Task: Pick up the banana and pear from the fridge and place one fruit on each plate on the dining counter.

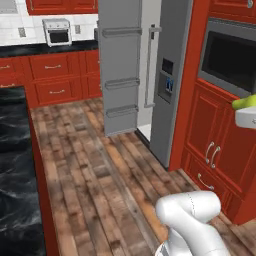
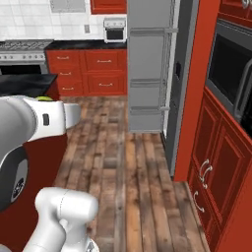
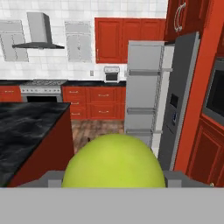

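Observation:
A yellow-green pear (image 3: 113, 162) sits between the fingertips of my gripper (image 3: 112, 180), which is shut on it. In the left base view the pear (image 1: 245, 102) pokes out above the white hand at the right edge, held in the air in front of the red oven cabinet. A sliver of the pear (image 2: 44, 98) shows above my arm in the right base view. The grey fridge (image 1: 170, 75) stands ahead with its door (image 1: 120, 65) swung open. The black marble dining counter (image 1: 12, 175) lies to the left. The banana and the plates are out of view.
Red cabinets with a built-in oven (image 1: 227, 60) line the right side. A back counter carries a toaster oven (image 1: 57, 32) beside the stove (image 3: 39, 85). Wooden floor (image 1: 95, 170) runs between the dining counter and the fridge.

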